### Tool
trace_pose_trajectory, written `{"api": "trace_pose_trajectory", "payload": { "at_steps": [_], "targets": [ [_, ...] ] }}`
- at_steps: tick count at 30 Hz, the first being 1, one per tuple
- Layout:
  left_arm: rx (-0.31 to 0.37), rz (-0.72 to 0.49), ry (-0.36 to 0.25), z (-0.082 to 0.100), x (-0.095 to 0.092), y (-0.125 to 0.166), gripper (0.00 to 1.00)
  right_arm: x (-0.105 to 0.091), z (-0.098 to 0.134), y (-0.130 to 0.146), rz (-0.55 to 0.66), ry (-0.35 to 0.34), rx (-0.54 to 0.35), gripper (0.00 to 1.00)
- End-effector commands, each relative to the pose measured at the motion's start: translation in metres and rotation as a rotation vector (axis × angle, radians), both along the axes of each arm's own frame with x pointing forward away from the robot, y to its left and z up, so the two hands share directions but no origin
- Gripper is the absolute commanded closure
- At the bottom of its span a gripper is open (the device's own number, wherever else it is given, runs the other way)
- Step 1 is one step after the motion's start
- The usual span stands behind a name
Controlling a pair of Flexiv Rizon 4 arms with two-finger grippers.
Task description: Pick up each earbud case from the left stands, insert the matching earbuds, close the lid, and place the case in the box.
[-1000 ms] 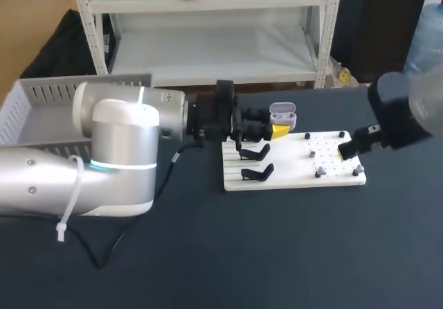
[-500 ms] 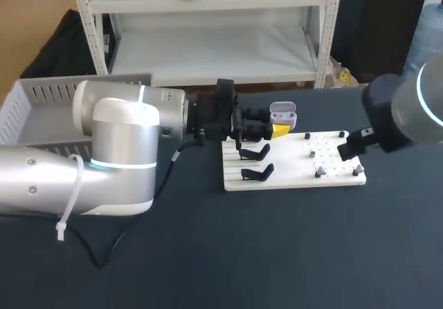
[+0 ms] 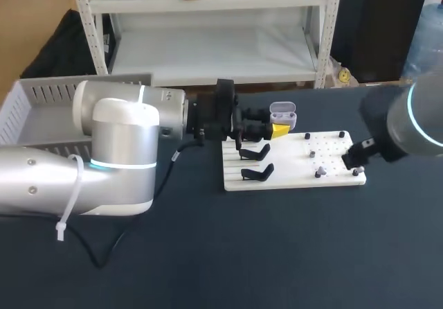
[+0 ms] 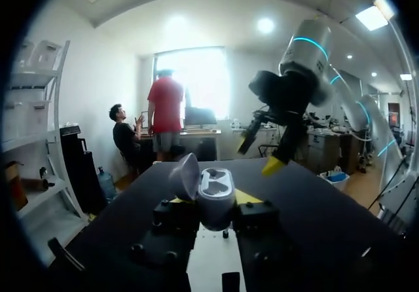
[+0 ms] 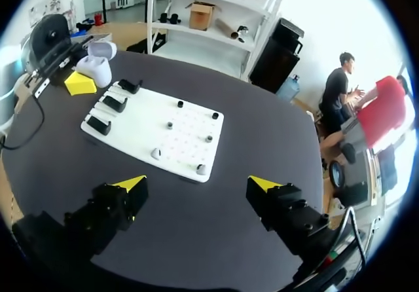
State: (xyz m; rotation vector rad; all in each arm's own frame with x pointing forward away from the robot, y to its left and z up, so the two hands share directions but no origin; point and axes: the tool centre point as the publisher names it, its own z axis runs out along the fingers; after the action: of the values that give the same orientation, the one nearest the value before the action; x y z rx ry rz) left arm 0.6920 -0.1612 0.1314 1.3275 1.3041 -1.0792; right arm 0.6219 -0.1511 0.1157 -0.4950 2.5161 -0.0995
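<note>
My left gripper (image 3: pixel 277 129) is shut on a pale lilac earbud case (image 3: pixel 282 116), held upright with its lid open above the white board's (image 3: pixel 291 179) far edge. In the left wrist view the case (image 4: pixel 215 199) sits between the yellow tips of that gripper (image 4: pixel 208 205), its lid (image 4: pixel 186 175) tipped back and both wells showing. Small earbuds (image 3: pixel 319 174) stand on pegs on the board's right half. My right gripper (image 3: pixel 354 157) hangs over the board's right edge, open and empty. In its own wrist view the right gripper (image 5: pixel 198 186) is above the table, nearer than the board (image 5: pixel 141 138).
Two black stands (image 3: pixel 257 154) sit empty on the board's left part, with a third (image 5: pixel 129 86) showing in the right wrist view. A grey slatted box (image 3: pixel 41 108) stands at the table's far left, behind my left arm.
My right arm has swung and its gripper has shifted slightly toward the board's near right corner. The left arm and the case have stayed still.
</note>
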Motion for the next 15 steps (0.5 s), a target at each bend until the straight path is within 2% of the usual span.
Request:
{"api": "trace_pose_trajectory", "payload": {
  "at_steps": [1, 7, 10, 15],
  "targets": [
    [0.001, 0.0, 0.0, 0.0, 0.001, -0.001, 1.0, 0.001, -0.007, -0.017, 0.086, 0.032, 0.04, 0.0],
    [0.001, 0.0, 0.0, 0.0, 0.001, -0.001, 1.0, 0.006, -0.027, -0.019, 0.206, 0.09, -0.019, 0.0],
    [0.001, 0.0, 0.0, 0.0, 0.001, -0.001, 1.0, 0.011, -0.035, -0.02, 0.221, 0.108, -0.071, 0.0],
    [0.001, 0.0, 0.0, 0.0, 0.001, -0.001, 1.0, 0.017, -0.041, -0.021, 0.097, 0.162, -0.078, 0.0]
  ]
}}
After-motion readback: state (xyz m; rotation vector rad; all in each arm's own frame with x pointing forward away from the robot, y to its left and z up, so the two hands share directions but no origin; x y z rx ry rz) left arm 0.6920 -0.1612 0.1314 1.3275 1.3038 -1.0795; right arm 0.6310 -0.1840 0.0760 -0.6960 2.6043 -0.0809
